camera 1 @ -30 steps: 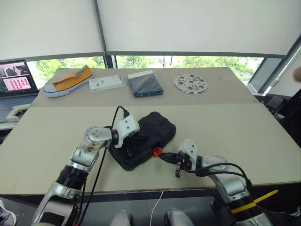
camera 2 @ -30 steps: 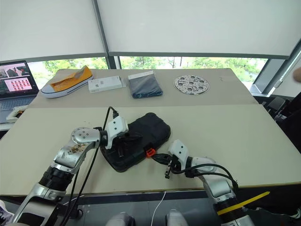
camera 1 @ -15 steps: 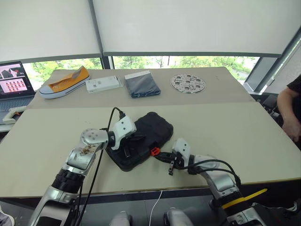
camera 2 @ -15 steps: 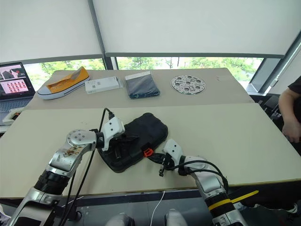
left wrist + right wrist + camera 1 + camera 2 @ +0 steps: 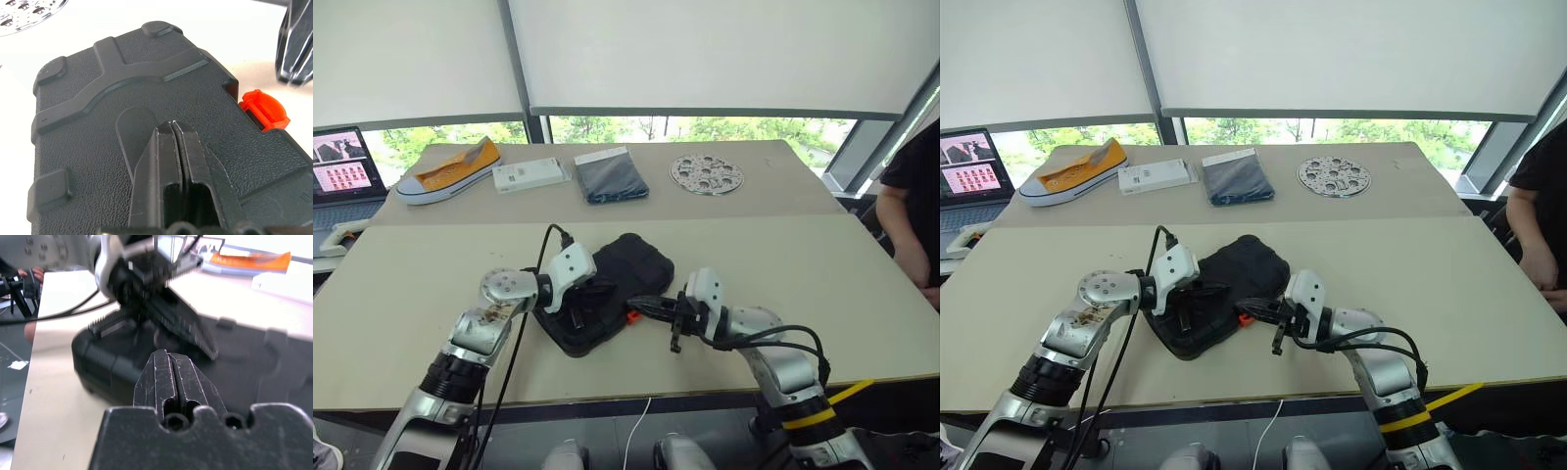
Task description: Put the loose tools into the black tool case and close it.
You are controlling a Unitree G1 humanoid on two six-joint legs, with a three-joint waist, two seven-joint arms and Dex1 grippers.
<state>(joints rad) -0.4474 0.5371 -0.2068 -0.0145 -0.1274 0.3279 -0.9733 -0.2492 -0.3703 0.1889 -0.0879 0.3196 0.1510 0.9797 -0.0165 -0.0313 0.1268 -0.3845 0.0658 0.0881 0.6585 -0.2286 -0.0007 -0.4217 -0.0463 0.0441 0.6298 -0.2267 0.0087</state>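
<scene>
Item: black moulded plastic tool case (image 5: pixel 607 289), rounded corners, ribbed lid, lying shut near the front middle of the pale tabletop (image 5: pixel 783 255); no loose tools are to be seen on the table around it. Orientation: long axis runs diagonally, from the near-left corner toward the far right; the small orange latch (image 5: pixel 264 110) sits on the near-right long edge, facing the right arm. Left gripper (image 5: pixel 173 128): fingers pressed together, empty, tips resting on the lid near its middle. Right gripper (image 5: pixel 641 305): fingers likewise together, holding nothing, lying level and pointing across at the latch edge, just beside or touching the latch; contact cannot be told. Status, as judged: case closed, latch seemingly not yet snapped home. Risks: a sideways push at the latch could slide or spin the case on the smooth top should the left gripper's hold-down slip; a push landing off the tab could leave the latch unfastened or lift the lid. Other stock, far side, well apart: orange and white canvas shoe (image 5: pixel 445 169), white flat box (image 5: pixel 532 174), folded dark grey cloth (image 5: pixel 614 177), round perforated metal disc (image 5: pixel 707 173).
</scene>
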